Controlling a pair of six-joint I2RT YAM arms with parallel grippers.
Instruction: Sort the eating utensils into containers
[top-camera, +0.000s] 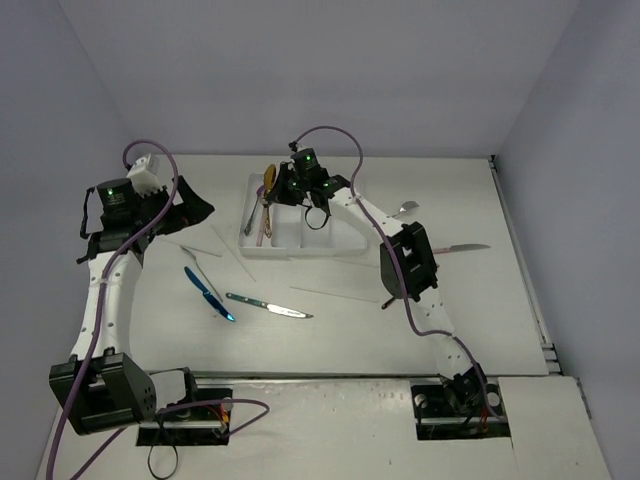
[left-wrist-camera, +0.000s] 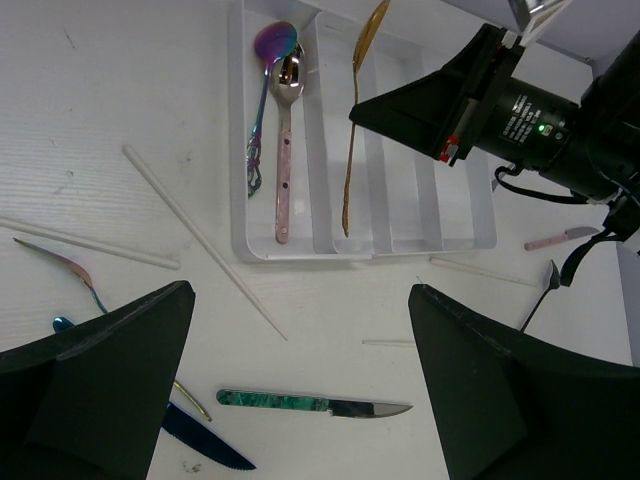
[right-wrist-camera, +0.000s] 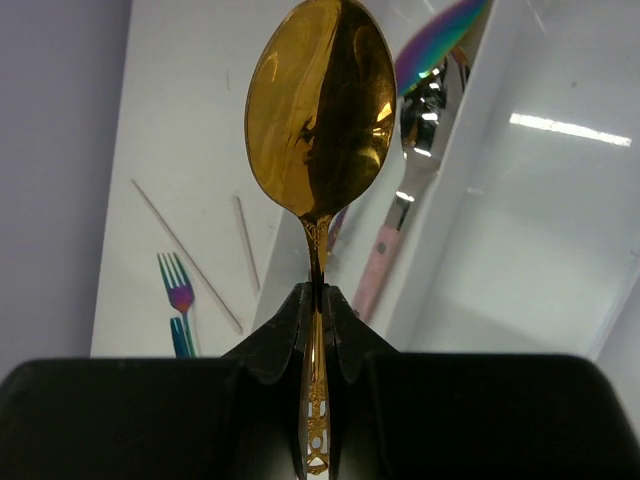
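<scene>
**Left arm:** base at the near edge of the table (top-camera: 470, 300), links running up toward the far side, wrist well left of the white tray (top-camera: 300, 250).
**Left end effector** (top-camera: 190, 208): jaws spread wide, nothing between them.
**Right arm:** elbow right of the tray, forearm angled left.
**Right end effector** (top-camera: 278, 186): over the tray's left part, jaws pinched on the gold spoon (right-wrist-camera: 320, 110), just below its bowl.

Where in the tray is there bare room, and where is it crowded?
Bare: the two compartments between the gold spoon and the tray's right wall. Crowded: the leftmost compartment with two spoons, and beside it the right gripper holding the gold spoon.
</scene>
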